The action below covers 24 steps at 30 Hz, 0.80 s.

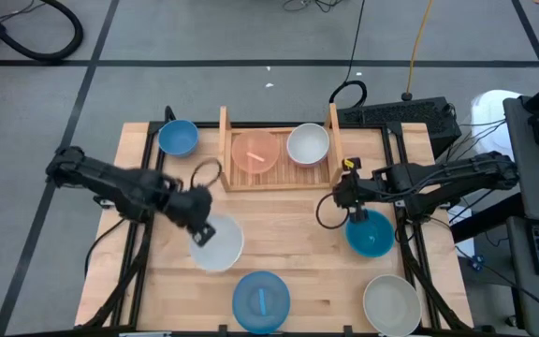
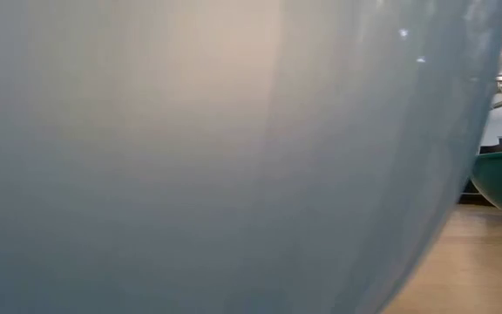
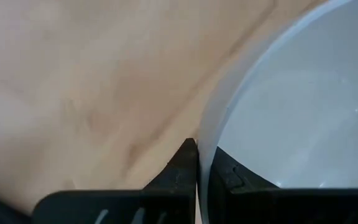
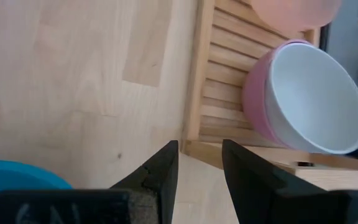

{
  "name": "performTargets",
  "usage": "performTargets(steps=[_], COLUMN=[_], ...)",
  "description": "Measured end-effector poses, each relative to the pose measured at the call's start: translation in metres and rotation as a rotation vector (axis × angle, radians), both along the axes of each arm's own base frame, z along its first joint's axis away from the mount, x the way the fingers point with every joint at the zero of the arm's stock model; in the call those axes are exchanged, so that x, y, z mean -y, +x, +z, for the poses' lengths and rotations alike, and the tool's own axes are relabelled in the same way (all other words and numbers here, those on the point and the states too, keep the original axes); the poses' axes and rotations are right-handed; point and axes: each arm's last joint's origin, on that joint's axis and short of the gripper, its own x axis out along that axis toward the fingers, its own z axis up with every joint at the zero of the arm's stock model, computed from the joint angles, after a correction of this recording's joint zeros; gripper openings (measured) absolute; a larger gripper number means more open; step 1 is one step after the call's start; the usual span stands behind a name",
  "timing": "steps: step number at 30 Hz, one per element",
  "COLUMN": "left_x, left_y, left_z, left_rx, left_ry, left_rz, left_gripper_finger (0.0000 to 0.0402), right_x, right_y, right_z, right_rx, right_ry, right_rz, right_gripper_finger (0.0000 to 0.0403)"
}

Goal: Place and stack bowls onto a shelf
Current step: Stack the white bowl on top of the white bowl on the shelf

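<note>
Left wrist view shows the left claw (image 3: pixel 197 163) pinched on the thin rim of a white bowl (image 3: pixel 291 118), one finger inside, one outside, near the middle of the tabletop (image 1: pixel 288 257). Such a narrow rim hold could let the bowl swing or slip when lifted toward the shelf (image 1: pixel 279 178) at the far edge, where a peach bowl (image 1: pixel 254 152) and a white-in-pink stack (image 1: pixel 308 144) already sit. The right claw (image 4: pixel 199 163), fingers apart, hovers beside the shelf's side board, above a teal bowl (image 1: pixel 371 234).
</note>
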Motion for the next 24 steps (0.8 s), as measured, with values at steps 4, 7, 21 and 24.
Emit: performTargets(steps=[4,7,21,24], left_x=[-0.033,-0.056,-0.164,-0.186], left_y=[-0.001,0.004,0.041,0.05], left_z=[0.033,0.046,0.056,0.053], left_rx=[0.051,0.081,0.126,0.167], left_ry=[0.139,0.211,0.428,0.46], left_rz=[0.041,0.034,-0.155,-0.199], left_gripper_finger=[0.0005,0.0005,0.0005,0.0005], right_x=[0.001,0.002,0.026,0.033], right_y=[0.0,0.001,-0.001,-0.001], right_z=[0.002,0.006,0.036,0.043], right_rx=[0.033,0.084,0.436,0.503], right_ry=[-0.026,-0.043,-0.047,-0.045], right_rz=[-0.027,-0.05,-0.281,-0.318], right_gripper_finger=[0.0116,0.0116,0.0116,0.0116])
